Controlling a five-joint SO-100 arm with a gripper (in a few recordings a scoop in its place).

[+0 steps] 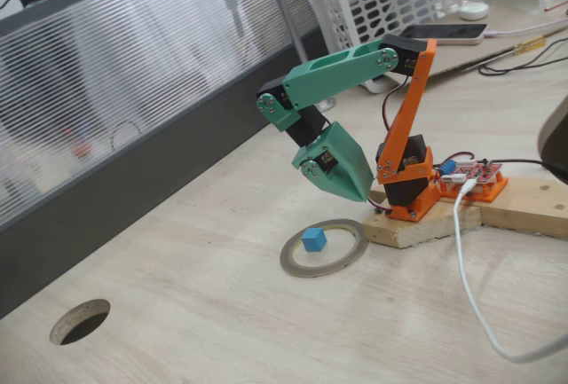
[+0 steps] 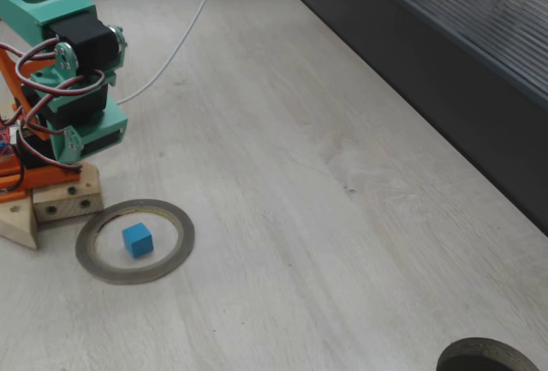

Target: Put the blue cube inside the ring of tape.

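The blue cube (image 1: 313, 240) (image 2: 137, 240) rests flat on the table inside the ring of tape (image 1: 288, 258) (image 2: 186, 240), a little off centre and clear of the inner rim. My green gripper (image 1: 362, 192) hangs folded back above the far edge of the ring, close to the orange arm base. Its jaws look shut with nothing between them, and it is apart from the cube. In the other fixed view the green wrist (image 2: 86, 122) sits above and left of the ring.
A wooden block (image 1: 426, 224) (image 2: 60, 204) under the arm base touches the ring's edge. A white cable (image 1: 470, 286) (image 2: 184, 37) trails across the table. A round tabletop hole (image 1: 80, 320) (image 2: 492, 358) lies far from the ring. A dark partition (image 1: 133, 180) bounds the table's edge.
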